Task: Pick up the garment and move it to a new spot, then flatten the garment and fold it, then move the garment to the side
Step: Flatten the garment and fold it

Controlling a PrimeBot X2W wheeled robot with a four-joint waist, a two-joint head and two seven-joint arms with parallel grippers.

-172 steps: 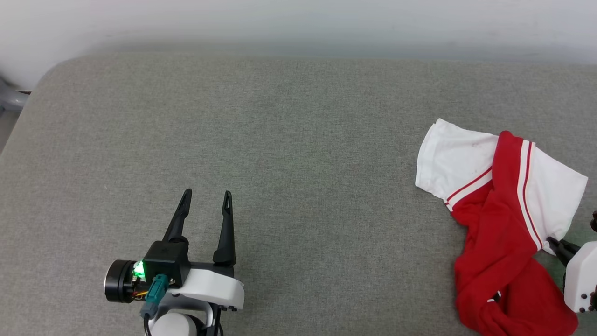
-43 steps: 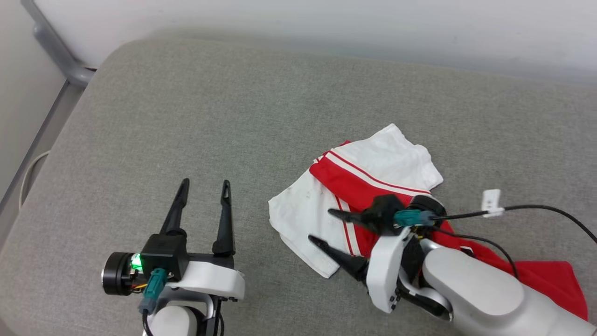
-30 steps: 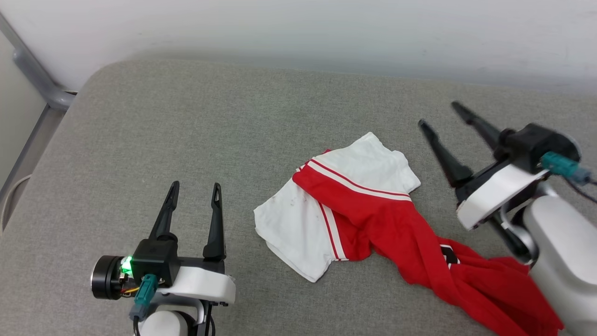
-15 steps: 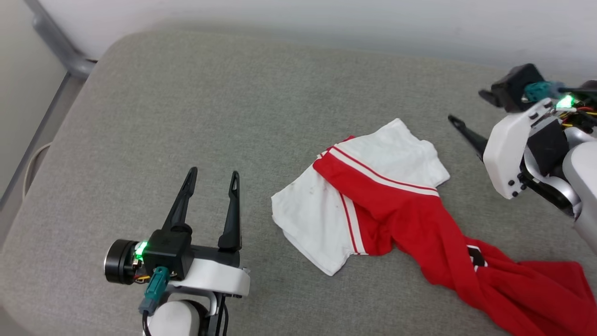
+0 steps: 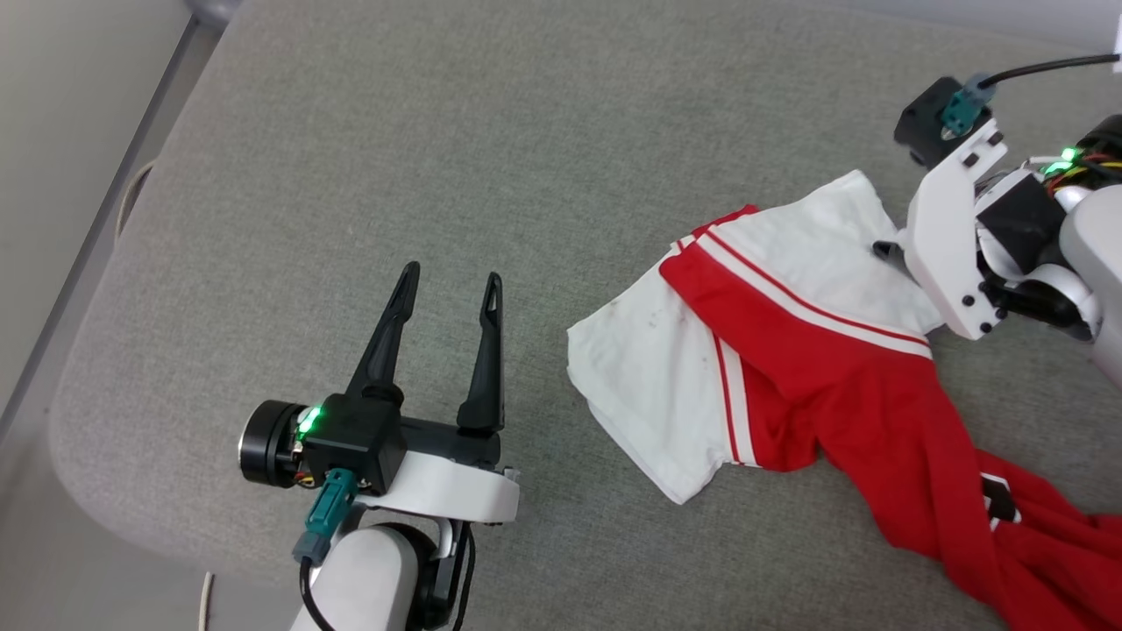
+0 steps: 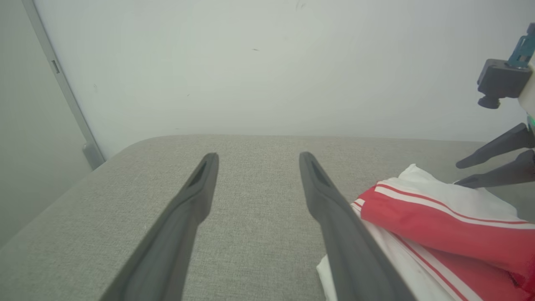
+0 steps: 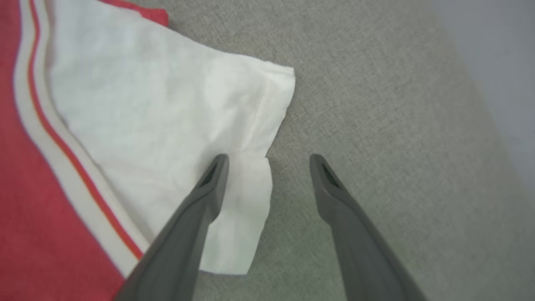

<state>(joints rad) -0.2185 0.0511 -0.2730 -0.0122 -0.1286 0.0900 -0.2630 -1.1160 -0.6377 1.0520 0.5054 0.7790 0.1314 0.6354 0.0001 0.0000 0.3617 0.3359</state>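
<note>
The garment (image 5: pixel 833 386) lies crumpled on the grey cushion (image 5: pixel 526 131), a red jersey with two white sleeves and striped trim. A bit of black print (image 5: pixel 995 499) peeks out of its twisted red body. My right gripper (image 5: pixel 885 251) points down at the far white sleeve (image 7: pixel 159 104). In the right wrist view it (image 7: pixel 268 158) is open and straddles that sleeve's edge, one finger over cloth, the other over bare cushion. My left gripper (image 5: pixel 452 273) is open and holds nothing, resting left of the garment (image 6: pixel 418 213), with the right gripper's fingers (image 6: pixel 493 163) beyond.
The cushion's rounded left edge (image 5: pixel 114 350) drops to the floor, where a pale cable (image 5: pixel 131 188) lies. A plain wall (image 6: pixel 267 62) rises behind the cushion, with a grey metal rail (image 6: pixel 62 83) at its left end.
After dragging the garment leftward and letting go, my right gripper rose and has now come down open over the far white sleeve's edge. The camera has shifted. The left arm has stayed put.
</note>
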